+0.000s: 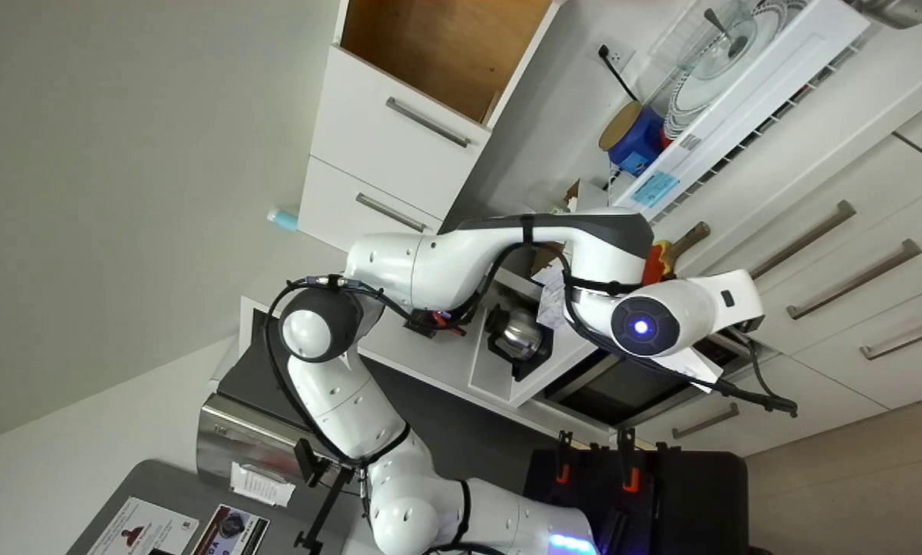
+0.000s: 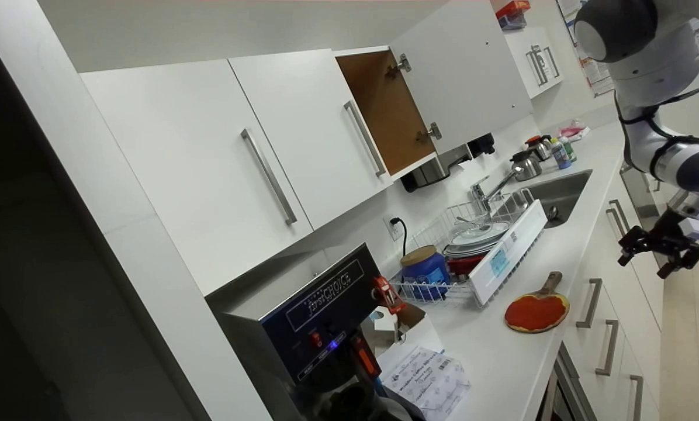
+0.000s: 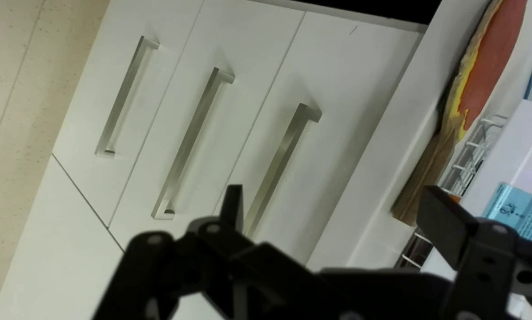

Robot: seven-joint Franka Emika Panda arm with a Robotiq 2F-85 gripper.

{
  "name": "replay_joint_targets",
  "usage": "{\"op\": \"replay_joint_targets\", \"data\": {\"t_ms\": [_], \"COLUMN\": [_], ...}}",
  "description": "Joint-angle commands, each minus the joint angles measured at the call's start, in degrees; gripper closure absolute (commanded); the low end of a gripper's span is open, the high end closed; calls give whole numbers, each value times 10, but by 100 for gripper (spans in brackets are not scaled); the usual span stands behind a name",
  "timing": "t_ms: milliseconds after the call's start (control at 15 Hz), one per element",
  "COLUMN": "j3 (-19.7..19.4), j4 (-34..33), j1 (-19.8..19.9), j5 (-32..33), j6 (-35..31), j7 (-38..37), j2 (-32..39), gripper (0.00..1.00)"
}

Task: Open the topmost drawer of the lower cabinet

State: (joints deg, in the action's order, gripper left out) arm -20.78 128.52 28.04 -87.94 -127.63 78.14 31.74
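Counter [image 2: 495, 362]: white kitchen run; red paddle [image 2: 536, 313] lying nr the edge.
Lower cab [image 3: 230, 124]: under counter, stacked white fronts.
Top drawer [image 3: 326, 146]: right under counter edge; looks shut, flush w/ fronts below.
Gripper [image 3: 331, 198]: jaws wide apart, nothing betw. them; in an exterior view hangs out in front of cab, apart from it.
Handle [image 3: 280, 164]: on top drawer, grey bar, ungripped; one end hidden behind gripper in wrist view.
Reach: prob. the step in hand, i.e. lining up; pull not yet begun.
Pull: next prob. needs small shift + turn so jaws straddle handle squarely, then go in, close, draw straight out.
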Motion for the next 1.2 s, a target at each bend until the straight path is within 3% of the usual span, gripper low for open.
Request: {"op": "replay_joint_targets", "data": {"t_ms": [0,467,1133], "j3": [-8,9,44], "j4": [-70,-194,-290], "j1": [34,108,86], "j5": [-9,-50,-149], "j6": [56,134,118], "j7": [-18,-16,-40], "j2": [74,206,301], "gripper": [0,0,0]}}
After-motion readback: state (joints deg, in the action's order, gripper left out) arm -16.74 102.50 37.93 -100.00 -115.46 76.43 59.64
